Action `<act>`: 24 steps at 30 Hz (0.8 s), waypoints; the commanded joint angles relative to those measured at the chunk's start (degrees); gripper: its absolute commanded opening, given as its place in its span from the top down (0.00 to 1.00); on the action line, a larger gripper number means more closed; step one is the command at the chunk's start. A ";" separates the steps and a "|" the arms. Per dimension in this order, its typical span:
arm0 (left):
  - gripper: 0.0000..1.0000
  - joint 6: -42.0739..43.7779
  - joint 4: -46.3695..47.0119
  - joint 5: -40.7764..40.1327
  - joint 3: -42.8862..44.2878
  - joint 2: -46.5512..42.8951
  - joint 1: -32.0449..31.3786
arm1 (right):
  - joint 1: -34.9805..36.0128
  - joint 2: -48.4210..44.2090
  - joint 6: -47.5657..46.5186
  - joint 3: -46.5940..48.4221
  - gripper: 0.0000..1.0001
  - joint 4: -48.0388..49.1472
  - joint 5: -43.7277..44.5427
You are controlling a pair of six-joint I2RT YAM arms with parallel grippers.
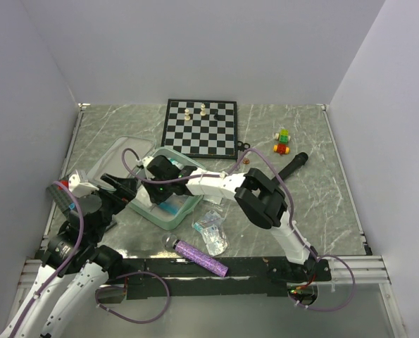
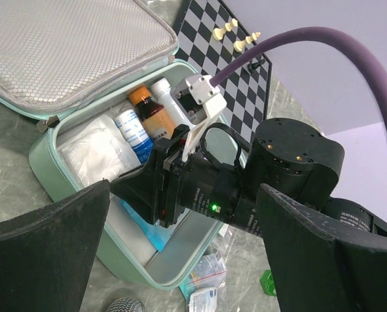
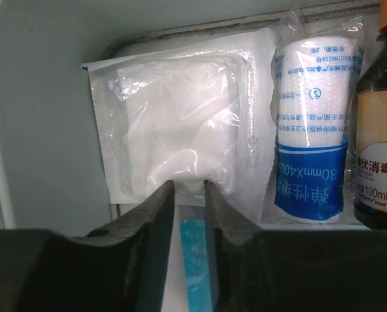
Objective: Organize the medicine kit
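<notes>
The mint-green medicine kit (image 1: 150, 215) lies open, its lid (image 1: 128, 151) flat to the left. In the left wrist view its tray (image 2: 43, 166) holds a white gauze pack (image 2: 92, 153), a blue-and-white bandage roll (image 2: 131, 130), a brown bottle (image 2: 151, 114) and a white bottle (image 2: 167, 97). My right gripper (image 1: 168, 184) reaches down inside the tray. Its jaws stand narrowly apart above a blue packet (image 3: 194, 260), with the tips at the gauze pack (image 3: 173, 123). My left gripper (image 1: 121, 189) hovers wide open and empty at the kit's left edge.
A chessboard (image 1: 200, 127) with a few pieces lies behind the kit. Clear plastic bags (image 1: 213, 232) and a purple tube (image 1: 201, 258) lie in front of it. Small toy bricks (image 1: 283, 141) and a black cylinder (image 1: 294, 163) sit to the right.
</notes>
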 commanded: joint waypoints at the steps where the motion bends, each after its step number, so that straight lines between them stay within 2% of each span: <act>1: 0.01 0.53 1.71 0.04 0.73 -0.11 0.15 | 0.09 -6.01 2.05 -0.53 0.59 2.06 0.93; 5: 0.01 0.44 1.80 0.30 0.55 -0.73 0.15 | -0.97 -11.11 2.58 -2.11 0.35 4.35 1.62; 9: 0.01 0.53 2.06 0.30 0.46 -1.08 0.06 | -1.76 -16.20 2.49 -3.60 0.24 5.23 3.30; 13: 0.01 0.53 2.59 0.30 0.38 -0.82 0.15 | -2.99 -23.14 2.58 -7.81 0.21 4.79 6.98; 19: 0.04 2.80 6.62 4.77 -0.94 0.67 0.15 | -5.18 -40.26 5.12 -27.48 0.22 6.37 21.57; 24: 0.05 2.11 10.75 9.70 -2.70 4.89 0.15 | -6.77 -49.60 9.16 -41.82 0.24 1.55 22.90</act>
